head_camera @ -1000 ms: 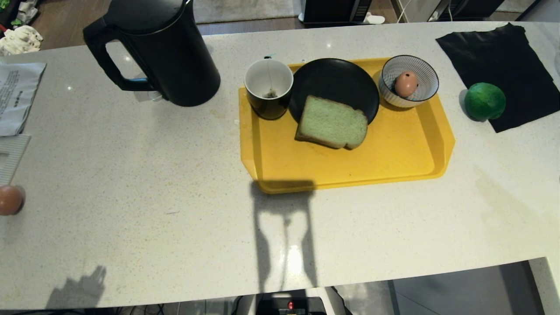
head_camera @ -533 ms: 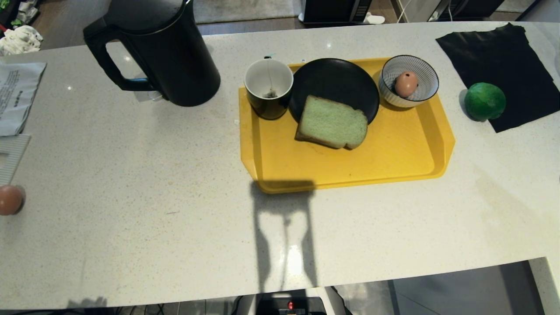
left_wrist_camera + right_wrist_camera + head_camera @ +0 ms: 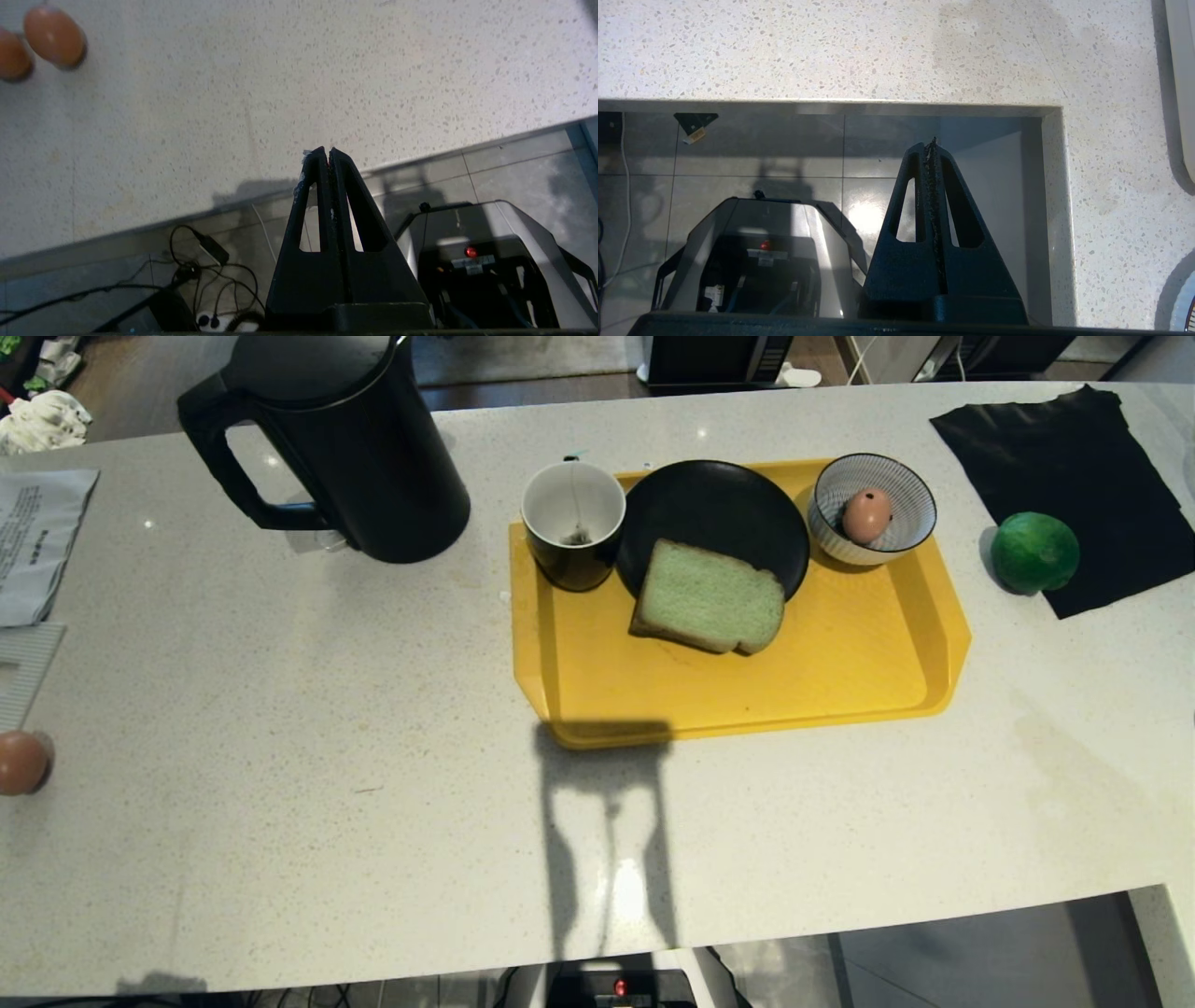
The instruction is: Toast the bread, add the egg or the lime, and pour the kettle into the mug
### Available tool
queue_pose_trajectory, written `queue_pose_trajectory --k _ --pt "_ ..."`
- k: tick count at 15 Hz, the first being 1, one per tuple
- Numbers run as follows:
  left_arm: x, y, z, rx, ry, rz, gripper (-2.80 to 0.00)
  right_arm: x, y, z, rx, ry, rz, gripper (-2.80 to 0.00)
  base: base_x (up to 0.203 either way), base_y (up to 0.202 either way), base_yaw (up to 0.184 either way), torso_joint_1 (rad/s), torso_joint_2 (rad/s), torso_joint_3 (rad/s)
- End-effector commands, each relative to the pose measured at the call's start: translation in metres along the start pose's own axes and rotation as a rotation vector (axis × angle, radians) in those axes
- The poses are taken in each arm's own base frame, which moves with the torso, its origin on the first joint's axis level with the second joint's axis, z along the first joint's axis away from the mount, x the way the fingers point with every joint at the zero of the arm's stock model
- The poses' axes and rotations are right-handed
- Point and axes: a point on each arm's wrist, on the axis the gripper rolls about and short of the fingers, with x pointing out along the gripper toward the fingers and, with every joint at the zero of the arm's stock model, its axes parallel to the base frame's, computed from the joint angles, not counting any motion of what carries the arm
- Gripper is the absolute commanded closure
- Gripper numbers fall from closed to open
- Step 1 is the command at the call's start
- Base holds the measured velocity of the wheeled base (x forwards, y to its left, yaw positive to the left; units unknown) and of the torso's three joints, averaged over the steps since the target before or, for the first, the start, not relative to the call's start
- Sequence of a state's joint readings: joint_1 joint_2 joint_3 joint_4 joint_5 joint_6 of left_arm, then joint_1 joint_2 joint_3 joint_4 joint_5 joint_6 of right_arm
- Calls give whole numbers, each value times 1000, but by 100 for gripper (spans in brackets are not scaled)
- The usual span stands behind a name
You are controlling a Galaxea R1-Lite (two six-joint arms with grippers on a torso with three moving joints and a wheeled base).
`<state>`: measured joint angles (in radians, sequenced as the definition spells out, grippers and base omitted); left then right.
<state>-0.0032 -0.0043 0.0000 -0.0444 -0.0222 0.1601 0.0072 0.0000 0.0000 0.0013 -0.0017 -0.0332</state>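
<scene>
A black cloth (image 3: 1074, 467) lies under the lime (image 3: 1033, 553), beside the tray (image 3: 747, 700).

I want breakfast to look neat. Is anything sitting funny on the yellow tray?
Yes. The pale green bread slice lies half on the black plate and half over its rim, onto the yellow tray. The black mug stands inside the tray's edge.

Three eggs (image 3: 866, 514) (image 3: 55, 36) (image 3: 13, 54) — one lime (image 3: 1033, 553), one mug (image 3: 572, 523), one kettle (image 3: 345, 443)
</scene>
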Motion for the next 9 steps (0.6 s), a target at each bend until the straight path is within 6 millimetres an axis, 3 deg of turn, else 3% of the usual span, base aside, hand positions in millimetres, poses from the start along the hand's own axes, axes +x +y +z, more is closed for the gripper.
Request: queue_pose_trajectory --k 1,9 --pt "1 -1 -5 -22 21 0 0 0 0 0 -2 2 1 0 0 0 0 0 0 0" --pt "1 0 -4 -139 18 18 0 0 0 0 -2 2 1 0 0 0 0 0 0 0"
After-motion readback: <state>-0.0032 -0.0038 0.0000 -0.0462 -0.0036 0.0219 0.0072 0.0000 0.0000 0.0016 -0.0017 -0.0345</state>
